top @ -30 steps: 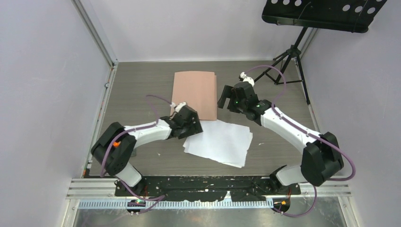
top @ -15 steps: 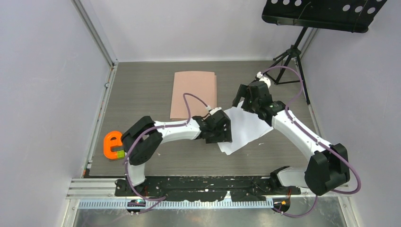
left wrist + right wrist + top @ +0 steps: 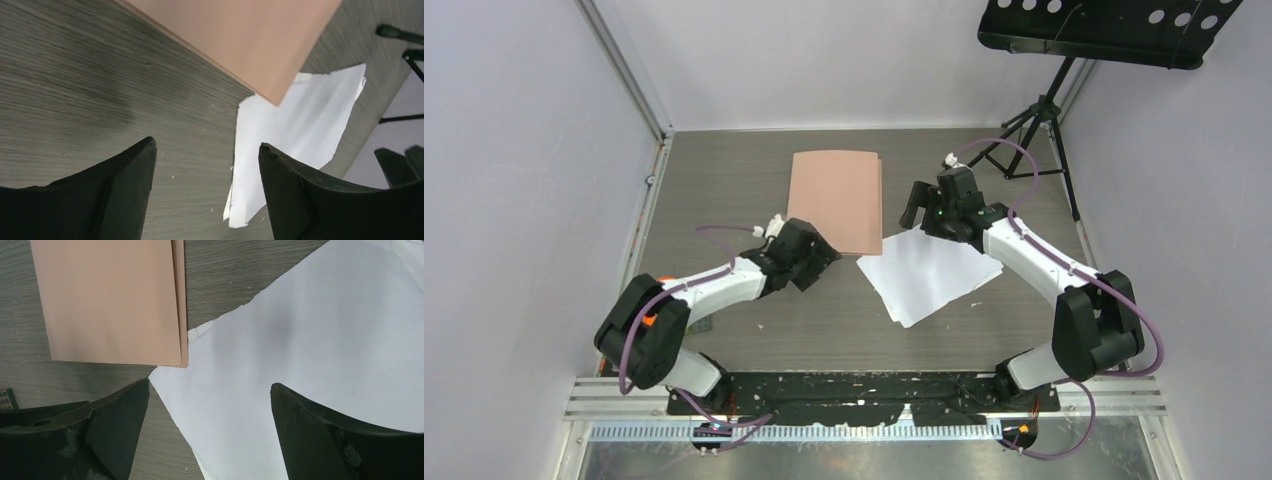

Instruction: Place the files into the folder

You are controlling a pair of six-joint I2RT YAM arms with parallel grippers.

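The folder (image 3: 836,200) lies closed and flat on the table, salmon-pink side up. The files (image 3: 929,272), a thin stack of white sheets, lie on the table just right of the folder's near right corner, turned at an angle. My left gripper (image 3: 822,258) is open and empty, low over bare table near the folder's near edge. In the left wrist view, that gripper (image 3: 207,147) faces the folder (image 3: 240,40) and files (image 3: 295,125). My right gripper (image 3: 914,206) is open and empty above the files' far corner. In the right wrist view, it (image 3: 210,385) hangs over the files (image 3: 310,350) beside the folder (image 3: 110,300).
A black tripod (image 3: 1034,120) of a music stand (image 3: 1104,30) stands at the back right; one leg shows in the left wrist view (image 3: 400,35). Walls close in the table on the left, back and right. A bit of an orange object (image 3: 662,283) shows by the left arm.
The files have slid right and turned, now touching the folder's corner. My left gripper reached to the files and drew back left. My right gripper swung right, then back.
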